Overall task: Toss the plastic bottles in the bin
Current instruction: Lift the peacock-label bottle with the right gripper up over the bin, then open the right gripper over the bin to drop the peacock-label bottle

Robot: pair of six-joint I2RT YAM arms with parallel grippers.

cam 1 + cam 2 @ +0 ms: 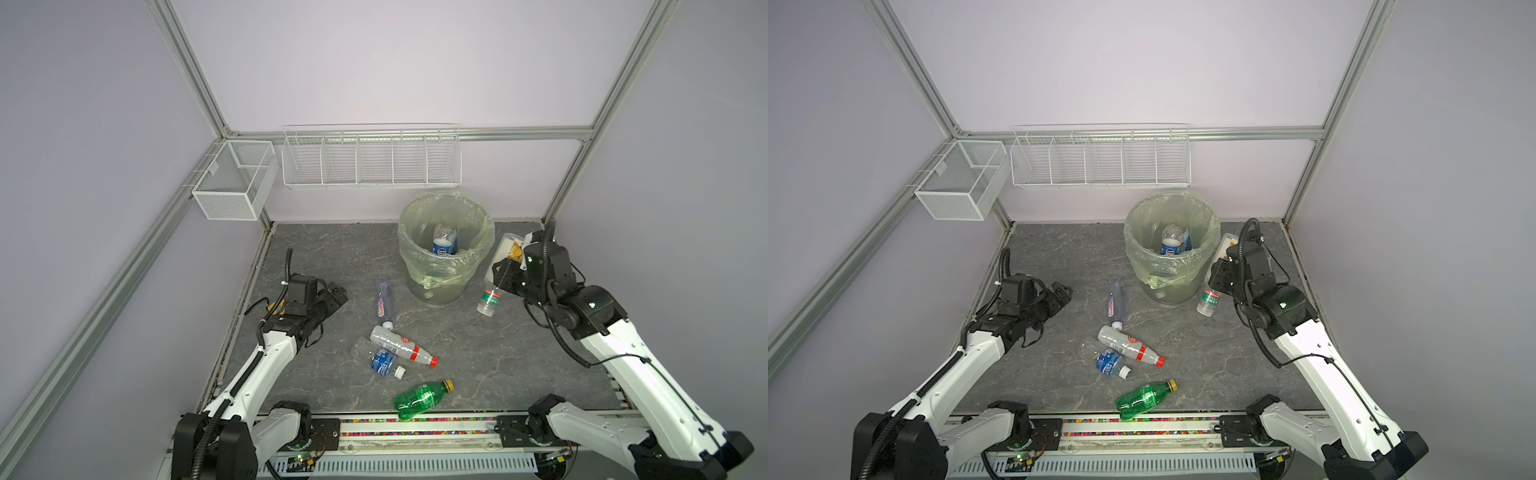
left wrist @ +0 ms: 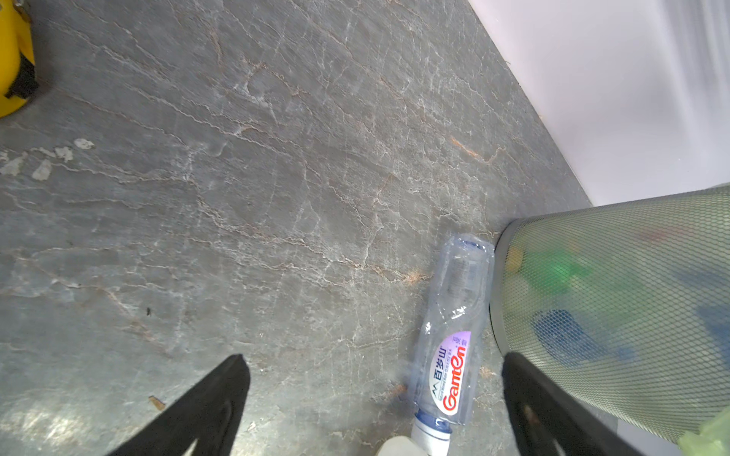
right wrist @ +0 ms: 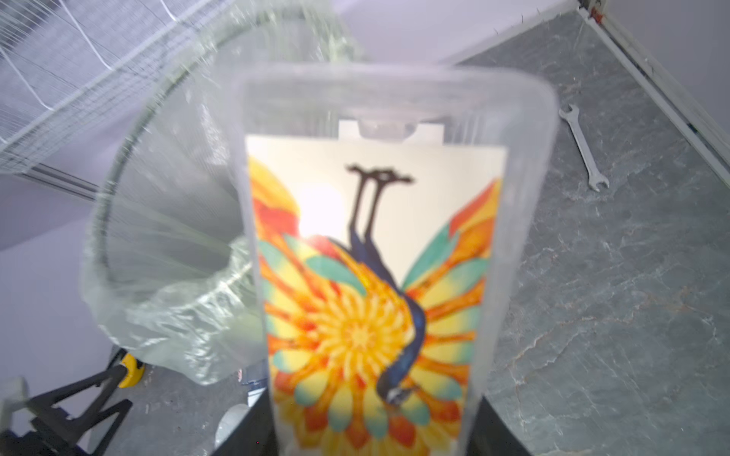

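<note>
The bin, lined with a pale green bag, stands at the back with bottles inside. On the table lie a clear purple-labelled bottle, a white red-capped one, a crushed blue-labelled one and a green one. My left gripper rests open and empty left of the purple-labelled bottle. My right gripper is shut on a clear plastic bottle with a peacock picture, held beside the bin's rim.
Two white wire baskets hang on the back and left walls. A wrench lies near the back right corner. A yellow object sits by the left arm. The bin's meshed wall is close to my left gripper.
</note>
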